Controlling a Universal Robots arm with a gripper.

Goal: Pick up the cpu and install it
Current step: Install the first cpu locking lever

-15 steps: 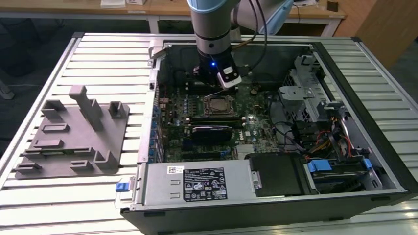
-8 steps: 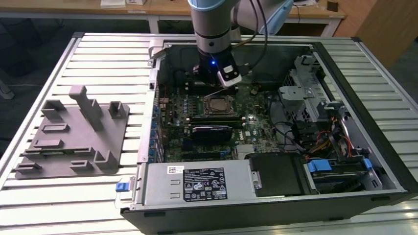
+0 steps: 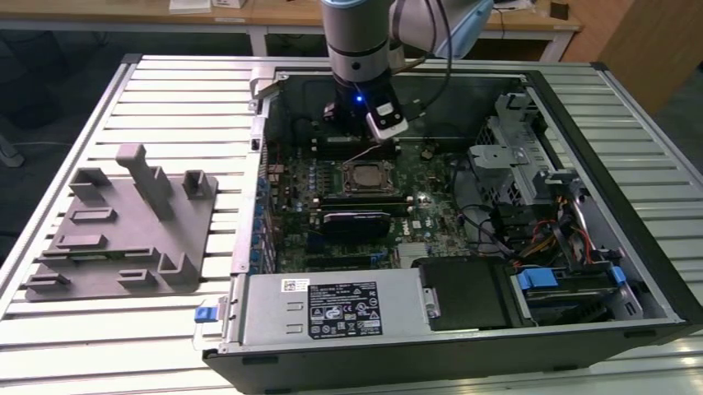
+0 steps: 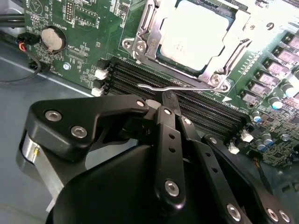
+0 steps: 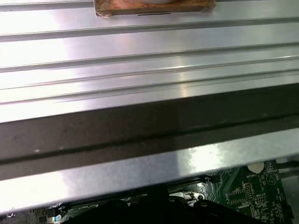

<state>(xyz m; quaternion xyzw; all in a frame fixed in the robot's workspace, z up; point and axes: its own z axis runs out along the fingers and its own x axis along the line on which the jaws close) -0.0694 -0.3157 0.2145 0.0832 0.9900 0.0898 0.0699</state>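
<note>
Cpu flat, square in socket

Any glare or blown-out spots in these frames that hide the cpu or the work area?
In the second wrist view, strong glare washes out the cpu top and the board corner beyond it; the gripper stays dark in front. In the first wrist view, bright reflections streak the ribbed metal table. In the exterior view, lighting is even, with the computer case interior shadowed.

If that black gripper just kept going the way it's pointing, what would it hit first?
Probably the thin silver metal lever beside the socket, just ahead of the black gripper, then the black memory slots underneath. Depth is hard to judge.
</note>
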